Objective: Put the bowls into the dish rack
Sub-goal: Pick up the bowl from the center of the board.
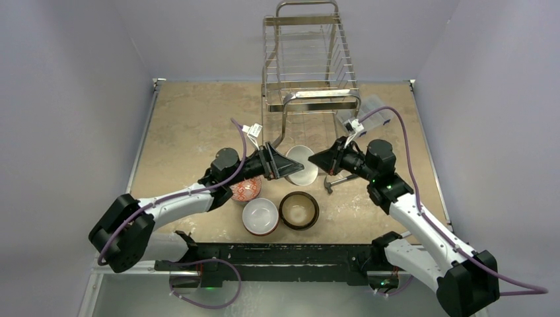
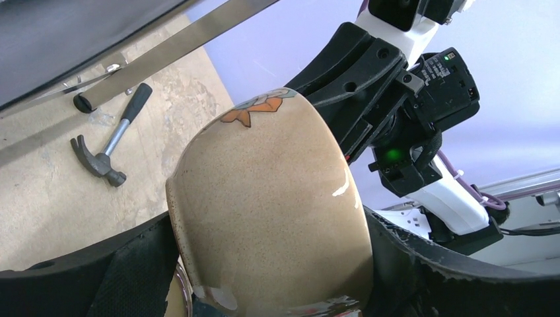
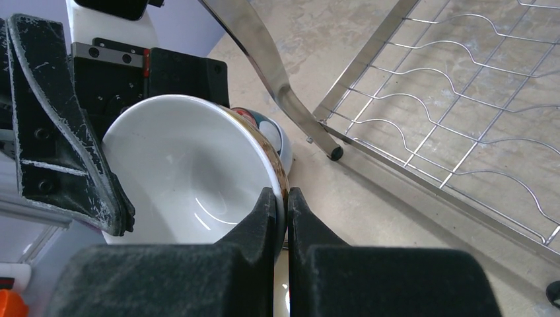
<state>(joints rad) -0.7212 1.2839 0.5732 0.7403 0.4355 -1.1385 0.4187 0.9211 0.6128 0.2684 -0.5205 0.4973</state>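
right pincer (image 1: 313, 158): fingers pressed together on the rim of a bowl (image 1: 304, 172) that is tan outside and white inside. one finger sits inside the rim and one outside, plain in the right wrist view. the bowl is tipped on its side with its mouth toward the right pincer, and it is held up off the table (image 1: 191, 125).

left pincer (image 1: 290, 165): spread wide, its fingers (image 2: 99, 277) one on each side of the same bowl's outer wall. in the left wrist view both look flush with the glaze; whether they actually press cannot be told. an orange and teal flower pattern shows near the rim, on the end away from the left pincer.

dish rack (image 1: 310, 66): stands directly beyond both pincers. its near arched handle comes down just beyond the left pincer, and one foot sits on the table just past the held bowl.

three more bowls rest on the table behind the pincers, toward the arm bases. the red-and-white bowl (image 1: 246, 191) is under the left pincer's wrist, partly hidden. the white bowl (image 1: 260, 216) and the dark brown bowl (image 1: 299, 210) sit just beside each other, closer to the bases.

hammer (image 1: 340, 179): lies flat on the table under the right pincer's wrist.

clear plastic box (image 1: 370, 109): beyond the right pincer, beside the rack.
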